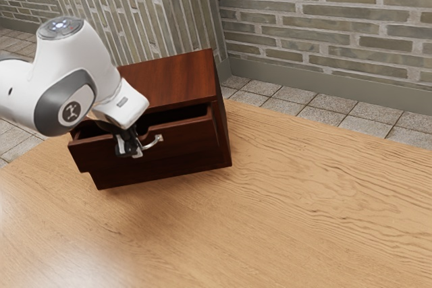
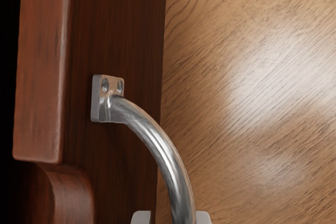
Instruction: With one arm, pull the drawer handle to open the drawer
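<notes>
Our gripper [image 1: 129, 146] is around the handle [image 2: 157, 140]. The drawer [image 1: 182, 141] sits in the cabinet [image 1: 177, 79] on the table [image 1: 283, 214], partly out with a dark gap showing. We judge more pulling is left.

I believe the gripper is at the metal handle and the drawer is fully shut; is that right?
Not quite. The gripper is at the metal handle, but the drawer is partly open. The exterior view shows its front standing out from the cabinet, with a dark gap above it.
</notes>
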Robot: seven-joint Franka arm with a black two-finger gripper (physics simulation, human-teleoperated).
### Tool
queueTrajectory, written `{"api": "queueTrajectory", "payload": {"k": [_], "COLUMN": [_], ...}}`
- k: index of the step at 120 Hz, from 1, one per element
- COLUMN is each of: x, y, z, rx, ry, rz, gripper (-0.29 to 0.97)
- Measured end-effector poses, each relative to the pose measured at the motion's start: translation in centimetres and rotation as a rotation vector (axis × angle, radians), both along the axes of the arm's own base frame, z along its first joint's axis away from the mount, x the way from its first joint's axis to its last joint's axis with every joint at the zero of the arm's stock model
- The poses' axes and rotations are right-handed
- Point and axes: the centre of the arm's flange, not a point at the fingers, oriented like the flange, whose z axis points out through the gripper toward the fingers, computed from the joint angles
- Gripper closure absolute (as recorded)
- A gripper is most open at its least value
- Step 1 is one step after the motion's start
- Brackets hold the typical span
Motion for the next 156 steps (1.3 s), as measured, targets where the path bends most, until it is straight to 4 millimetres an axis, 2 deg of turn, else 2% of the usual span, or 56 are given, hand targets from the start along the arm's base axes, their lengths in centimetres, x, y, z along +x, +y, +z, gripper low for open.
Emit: {"api": "queueTrajectory", "payload": {"k": [57, 91, 108, 156], "x": [-3.2, -5.5, -6.7, -9.6], "y": [-2.4, -4.8, -5.4, -8.6], "z": [0.3, 0.4, 0.4, 0.4], "rx": [-0.011, -0.017, -0.020, -0.017], "ry": [-0.012, -0.010, -0.010, -0.009], "rz": [-0.020, -0.049, -0.053, -0.089], "gripper": [0.72, 0.64, 0.61, 0.61]}}
